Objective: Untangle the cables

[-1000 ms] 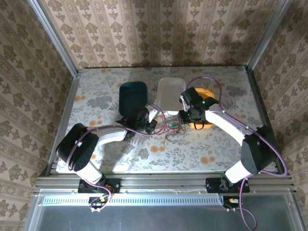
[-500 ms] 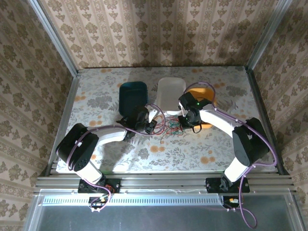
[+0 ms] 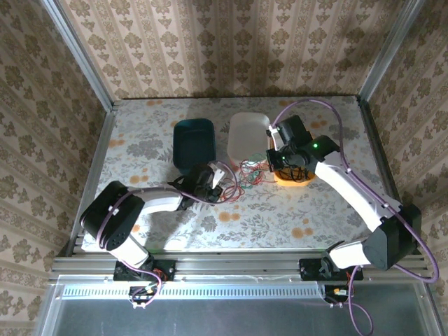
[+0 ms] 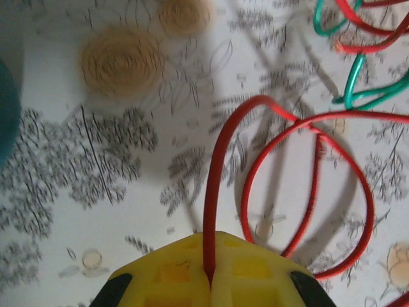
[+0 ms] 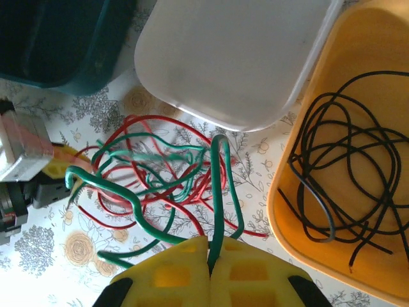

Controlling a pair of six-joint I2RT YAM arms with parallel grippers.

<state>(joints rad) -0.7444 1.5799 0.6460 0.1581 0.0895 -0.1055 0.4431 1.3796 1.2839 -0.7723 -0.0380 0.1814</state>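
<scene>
Green wire point(image 5: 217, 192) extraction step: clamped in right gripper point(image 5: 209, 265), red wire point(image 4: 214, 179) clamped in left gripper point(image 4: 209, 272), tangle point(image 5: 160, 173) on table point(image 3: 280, 210) before white tray point(image 5: 236, 57); next, probably draw right away slowly against left anchor.

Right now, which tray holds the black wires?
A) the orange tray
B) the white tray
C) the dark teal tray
A: in the right wrist view, the black wires lie coiled inside the orange tray.
</scene>
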